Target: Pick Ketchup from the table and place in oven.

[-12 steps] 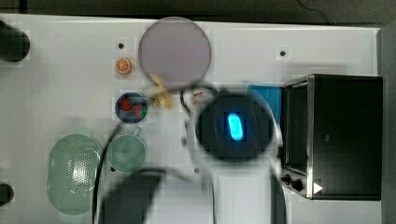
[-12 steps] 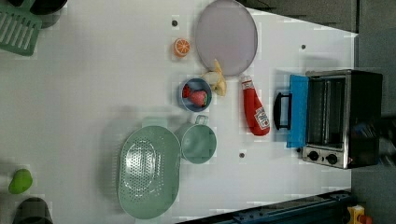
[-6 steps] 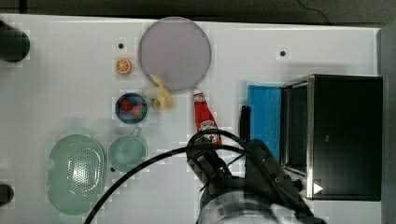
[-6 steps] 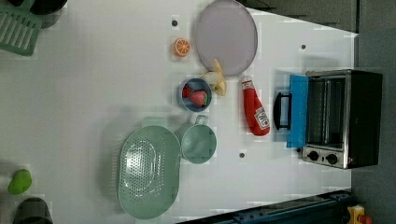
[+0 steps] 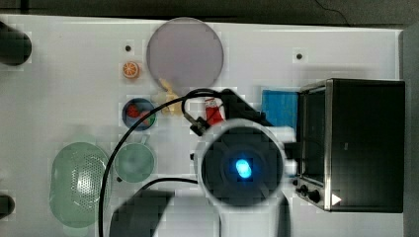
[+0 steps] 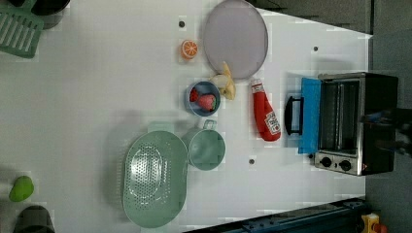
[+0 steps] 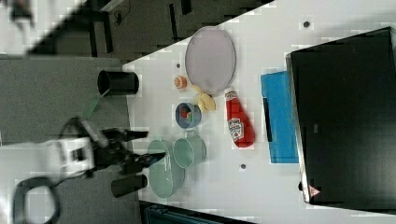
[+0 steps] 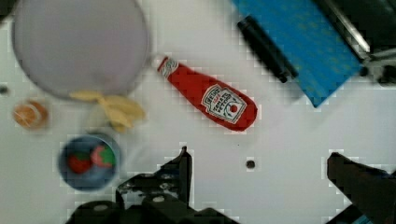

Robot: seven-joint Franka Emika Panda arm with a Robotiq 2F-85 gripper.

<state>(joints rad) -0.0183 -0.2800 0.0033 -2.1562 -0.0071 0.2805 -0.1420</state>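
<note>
While the Ketchup (image 8: 207,99) is lying on the counter (image 8: 289,140), the pincer (image 8: 259,175) is hovering above, spread wide

This looks like a robotics lab set up as a mock kitchen. A flat white counter (image 6: 97,87) with small dark holes carries toy-like kitchenware: beside the black boxy toaster oven with silver front frame (image 6: 352,124) lie a grey round plate (image 6: 235,38), a green perforated colander (image 6: 154,178) and a small blue bowl of plastic strawberries (image 6: 203,98). Grey floor borders the counter.
</note>
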